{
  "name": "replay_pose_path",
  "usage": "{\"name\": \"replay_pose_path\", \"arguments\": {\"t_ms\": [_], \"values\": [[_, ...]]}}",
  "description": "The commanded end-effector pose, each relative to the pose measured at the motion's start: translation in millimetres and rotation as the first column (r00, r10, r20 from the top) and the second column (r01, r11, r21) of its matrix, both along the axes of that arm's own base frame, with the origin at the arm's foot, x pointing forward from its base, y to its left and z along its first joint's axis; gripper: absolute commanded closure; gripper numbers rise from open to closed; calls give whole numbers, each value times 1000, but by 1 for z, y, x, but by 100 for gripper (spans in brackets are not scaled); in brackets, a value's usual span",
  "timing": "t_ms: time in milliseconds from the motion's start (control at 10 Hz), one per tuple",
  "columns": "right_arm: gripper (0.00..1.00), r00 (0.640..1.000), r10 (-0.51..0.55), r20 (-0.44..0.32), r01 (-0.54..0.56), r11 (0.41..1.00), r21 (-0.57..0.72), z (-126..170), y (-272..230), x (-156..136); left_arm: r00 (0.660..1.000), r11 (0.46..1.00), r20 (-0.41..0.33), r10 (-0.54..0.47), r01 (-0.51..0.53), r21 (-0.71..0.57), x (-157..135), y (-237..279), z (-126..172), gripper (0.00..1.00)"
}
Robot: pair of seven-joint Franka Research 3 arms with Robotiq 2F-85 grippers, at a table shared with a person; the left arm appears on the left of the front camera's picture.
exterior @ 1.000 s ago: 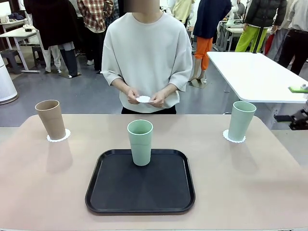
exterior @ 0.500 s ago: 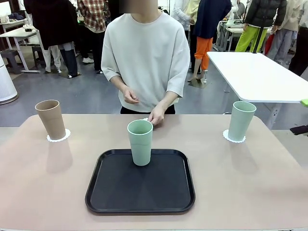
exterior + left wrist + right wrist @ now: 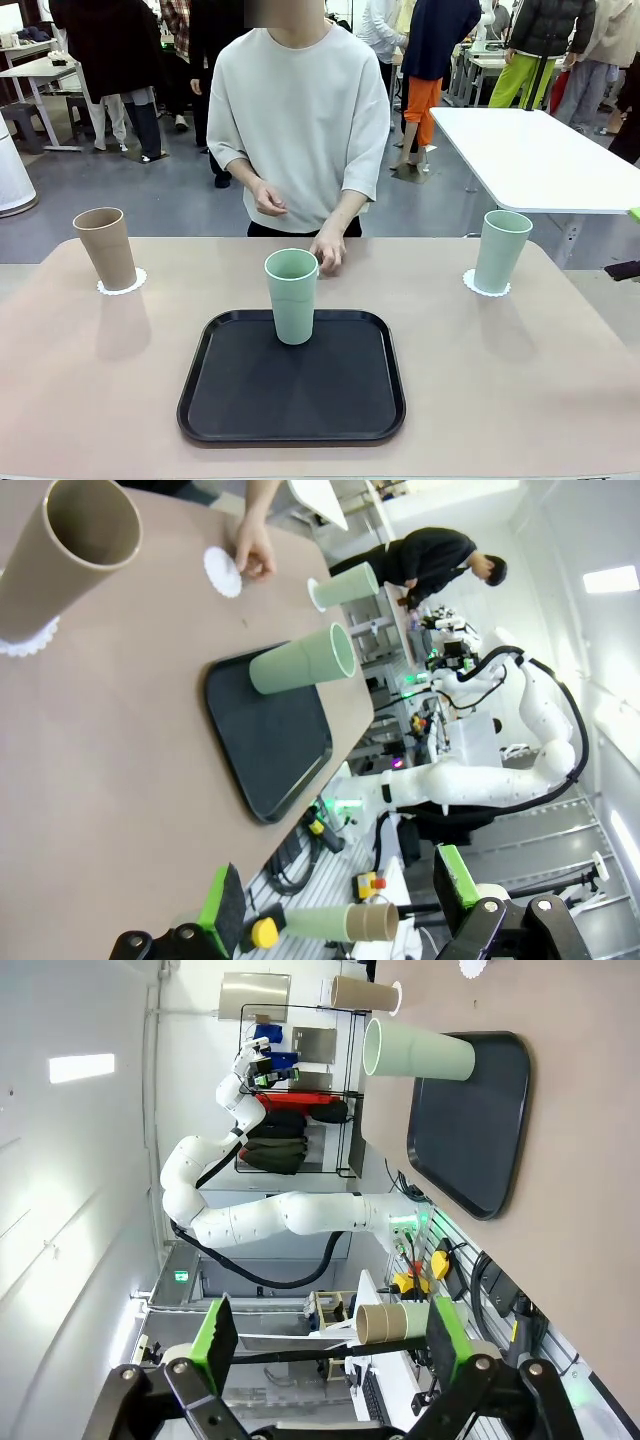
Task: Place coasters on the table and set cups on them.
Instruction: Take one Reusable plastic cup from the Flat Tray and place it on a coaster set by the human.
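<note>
A tan cup (image 3: 105, 248) stands on a coaster (image 3: 122, 283) at the table's (image 3: 80, 380) far left. At the far right, a mint cup (image 3: 501, 250) stands on a second coaster (image 3: 486, 287). Another mint cup (image 3: 292, 295) stands upright on the black tray (image 3: 290, 400) in the middle. Behind it, the person's hand (image 3: 328, 252) rests on the table. In the left wrist view that hand (image 3: 255, 555) touches a third coaster (image 3: 222, 571) lying flat on the table. My left gripper (image 3: 340, 895) is open and holds nothing, off the table's near side. My right gripper (image 3: 330, 1338) is open too, away from the table.
The person stands at the table's far edge, the other hand held at the waist. A white rectangular table (image 3: 530, 155) stands behind at the right. Several people stand farther back. Bare tabletop lies on both sides of the tray.
The person has lowered the coaster from both hands onto the table behind the middle cup and keeps one hand on it. The cups have not moved.
</note>
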State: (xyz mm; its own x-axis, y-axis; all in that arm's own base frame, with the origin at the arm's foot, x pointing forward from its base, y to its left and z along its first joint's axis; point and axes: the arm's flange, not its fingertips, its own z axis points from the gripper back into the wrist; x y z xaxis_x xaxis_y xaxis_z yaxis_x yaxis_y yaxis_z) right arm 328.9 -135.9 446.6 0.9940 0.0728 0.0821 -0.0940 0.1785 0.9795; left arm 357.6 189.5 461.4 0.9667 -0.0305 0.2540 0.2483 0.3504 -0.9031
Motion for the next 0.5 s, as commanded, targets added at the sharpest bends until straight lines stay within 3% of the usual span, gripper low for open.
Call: {"name": "replay_pose_path", "arguments": {"t_ms": [0,400], "values": [[0,1000,-3,-16,3,1000,-3,1,0,-1,1000,1000,8,1,-1,-5,-1,1,2,0],[0,1000,-3,-16,3,1000,-3,1,0,-1,1000,1000,8,1,-1,-5,-1,1,2,0]]}}
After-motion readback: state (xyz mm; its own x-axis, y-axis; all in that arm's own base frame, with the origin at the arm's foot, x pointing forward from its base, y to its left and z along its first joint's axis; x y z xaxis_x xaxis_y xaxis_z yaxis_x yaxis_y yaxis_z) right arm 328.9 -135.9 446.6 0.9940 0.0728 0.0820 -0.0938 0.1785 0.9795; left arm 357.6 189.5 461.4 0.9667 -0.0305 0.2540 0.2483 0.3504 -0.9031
